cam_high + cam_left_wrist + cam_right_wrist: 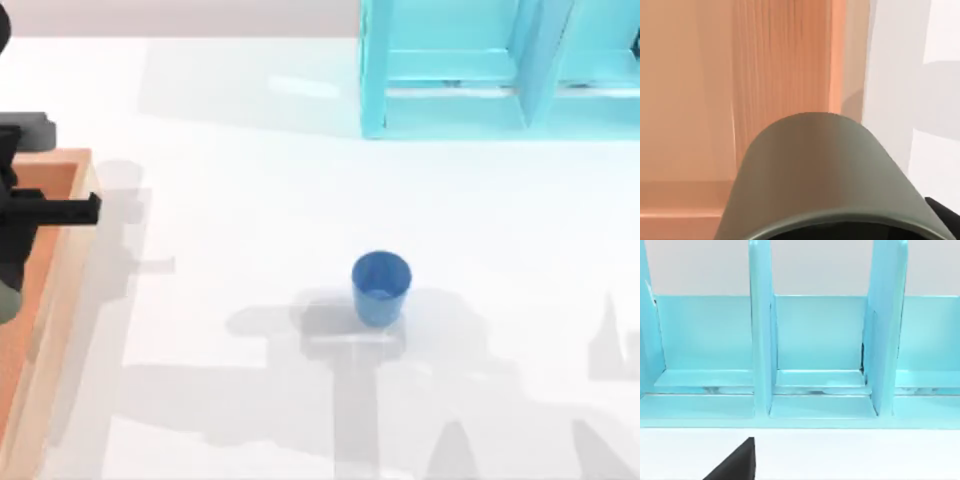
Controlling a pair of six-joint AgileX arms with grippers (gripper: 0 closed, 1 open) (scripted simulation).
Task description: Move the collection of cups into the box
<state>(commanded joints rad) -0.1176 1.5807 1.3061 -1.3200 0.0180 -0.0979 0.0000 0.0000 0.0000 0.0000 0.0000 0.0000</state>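
Left gripper (45, 210) carries the olive-green cup (830, 175) over the wooden box (60, 175).

The left gripper holds the cup close under the wrist, above the box floor near its rim, at the table's left edge. This looks like the drop-off: next, lower and release inside the box. The blue cup (381, 287) stands upright mid-table, yet to be fetched. The right arm is parked facing the light-blue shelf frame (800, 355); whether its fingers are open I cannot tell.

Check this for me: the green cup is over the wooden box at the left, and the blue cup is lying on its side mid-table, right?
Not quite. The blue cup is standing upright mid-table with its mouth up, not lying on its side; the top view shows this. The rest holds: the left wrist view shows the olive-green cup over the wooden box, which lies at the table's left edge.
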